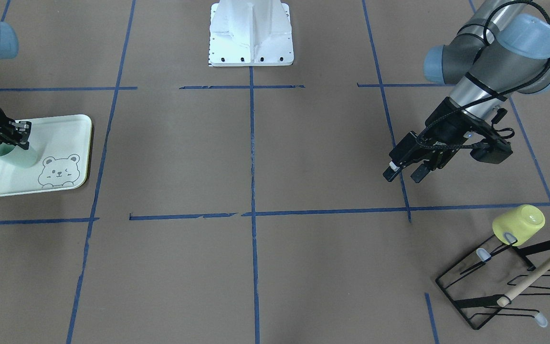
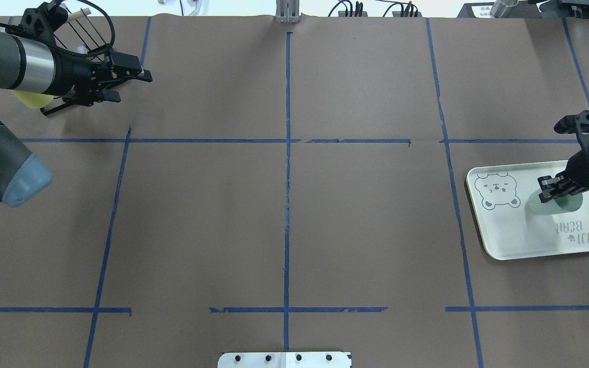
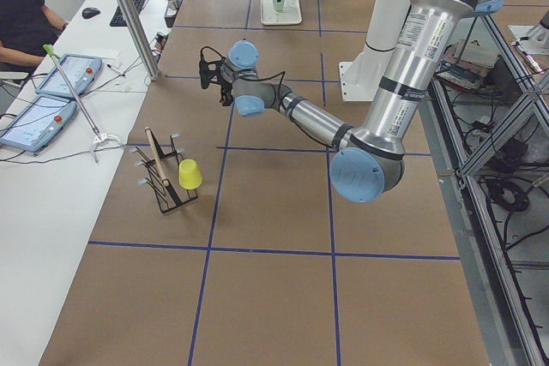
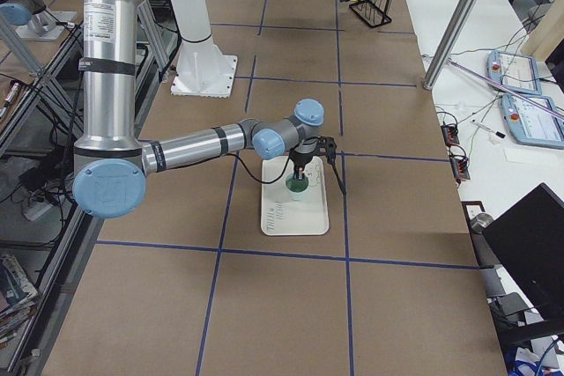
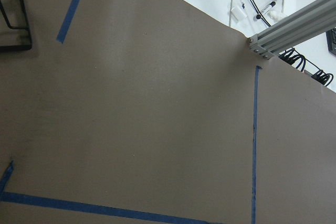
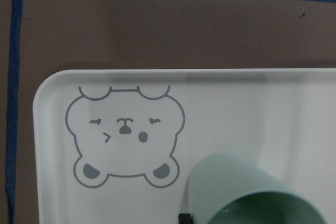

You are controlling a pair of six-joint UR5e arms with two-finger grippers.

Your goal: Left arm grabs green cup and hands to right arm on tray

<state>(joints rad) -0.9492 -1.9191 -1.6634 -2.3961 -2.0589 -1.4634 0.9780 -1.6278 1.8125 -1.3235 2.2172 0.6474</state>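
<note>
The pale mint green cup (image 1: 22,156) is tilted over the cream-green tray (image 1: 65,129), beside the bear drawing. My right gripper (image 1: 19,134) is shut on its rim. The overhead view shows the same cup (image 2: 542,205), tray (image 2: 519,230) and right gripper (image 2: 550,186). In the right wrist view the cup (image 6: 236,182) fills the lower right, its mouth toward the camera, above the tray (image 6: 236,108). I cannot tell whether the cup touches the tray. My left gripper (image 1: 403,176) is open and empty, above the table at the far end, away from the tray; it also shows in the overhead view (image 2: 131,84).
A black wire rack (image 1: 509,282) with a wooden handle stands near my left gripper and holds a yellow-green cup (image 1: 518,224) upside down on a prong. The white robot base (image 1: 251,38) is at the table's middle edge. Blue tape lines cross the brown table.
</note>
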